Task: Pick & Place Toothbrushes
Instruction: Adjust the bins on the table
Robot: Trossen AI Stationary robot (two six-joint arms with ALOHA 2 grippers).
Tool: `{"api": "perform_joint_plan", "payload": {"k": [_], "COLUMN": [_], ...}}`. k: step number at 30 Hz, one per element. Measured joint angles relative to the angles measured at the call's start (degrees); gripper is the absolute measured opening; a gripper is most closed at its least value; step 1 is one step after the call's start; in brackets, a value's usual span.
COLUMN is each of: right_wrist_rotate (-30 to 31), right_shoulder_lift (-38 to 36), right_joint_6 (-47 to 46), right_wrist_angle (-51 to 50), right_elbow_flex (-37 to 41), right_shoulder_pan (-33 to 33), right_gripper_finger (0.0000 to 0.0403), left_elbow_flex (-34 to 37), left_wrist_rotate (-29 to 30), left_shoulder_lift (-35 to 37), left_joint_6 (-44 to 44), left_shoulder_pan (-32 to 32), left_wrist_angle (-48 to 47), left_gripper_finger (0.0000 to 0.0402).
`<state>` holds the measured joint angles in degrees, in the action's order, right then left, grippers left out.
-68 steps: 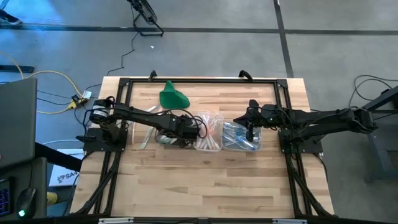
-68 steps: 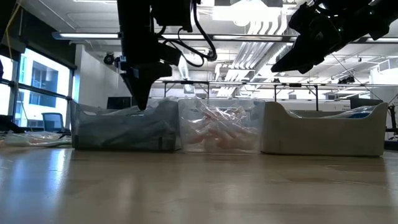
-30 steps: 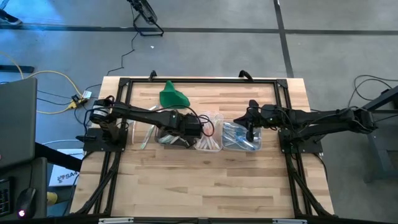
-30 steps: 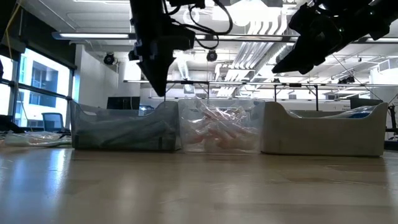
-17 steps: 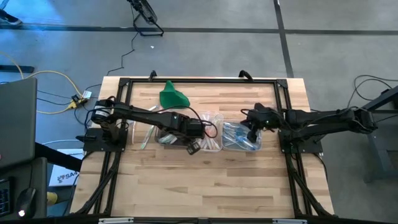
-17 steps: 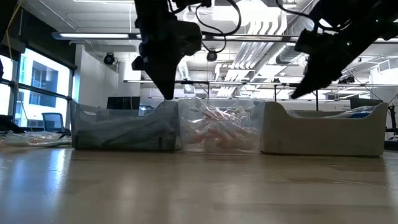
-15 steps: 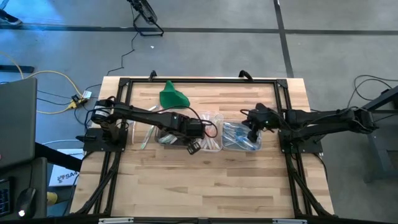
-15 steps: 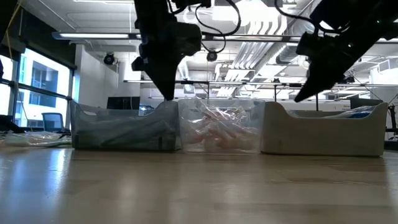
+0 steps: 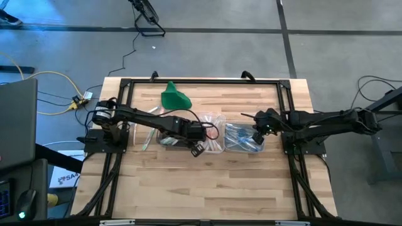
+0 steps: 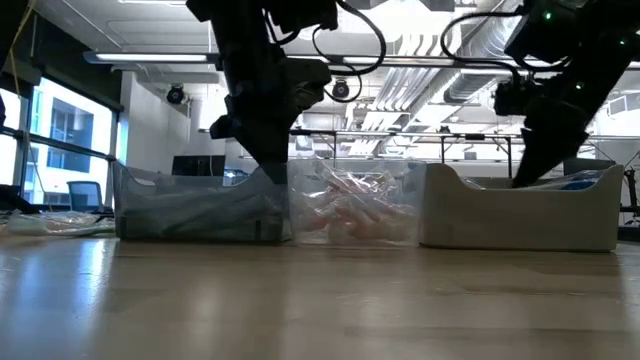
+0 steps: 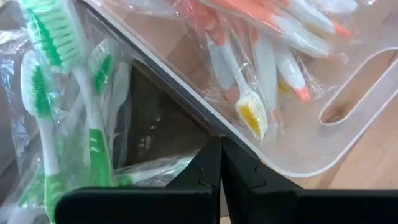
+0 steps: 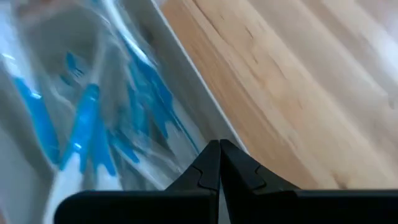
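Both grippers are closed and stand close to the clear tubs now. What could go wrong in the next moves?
1. The left gripper, shut and empty, sits at the wall between the clear tub of green toothbrushes and the clear tub of orange toothbrushes; it might push a tub aside.
2. The right gripper, shut and empty, hangs at the rim of the clear tub of blue toothbrushes; going lower could tip it.
3. The toothbrushes lie in slippery clear wrappers, so a grasp may slip.

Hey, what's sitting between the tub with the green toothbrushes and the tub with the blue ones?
The clear tub of orange-pink toothbrushes sits between the green-toothbrush tub and the blue-toothbrush tub; the high view shows all three in a row.
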<state>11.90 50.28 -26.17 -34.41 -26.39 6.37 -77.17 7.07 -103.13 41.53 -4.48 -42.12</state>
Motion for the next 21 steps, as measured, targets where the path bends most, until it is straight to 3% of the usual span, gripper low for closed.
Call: {"api": "perform_joint_plan", "payload": {"k": [9, 21], "right_wrist_rotate": [6.6, 8.3], "right_shoulder_lift": [2.5, 4.5], "right_joint_6": [-6.7, -6.6], "right_wrist_angle": [-2.2, 2.1], "right_elbow_flex": [0.0, 0.0], "right_shoulder_pan": [0.1, 0.1], "right_gripper_finger": [0.0002, 0.0002], "left_elbow_flex": [0.0, 0.0], "left_wrist_rotate": [-0.1, -0.6], "left_shoulder_lift": [-0.2, -3.4], "left_joint_6": [-0.8, -0.7], "left_shoulder_pan": [0.0, 0.0], "left_wrist_angle": [2.3, 6.3], "left_gripper_finger": [0.0, 0.0]}}
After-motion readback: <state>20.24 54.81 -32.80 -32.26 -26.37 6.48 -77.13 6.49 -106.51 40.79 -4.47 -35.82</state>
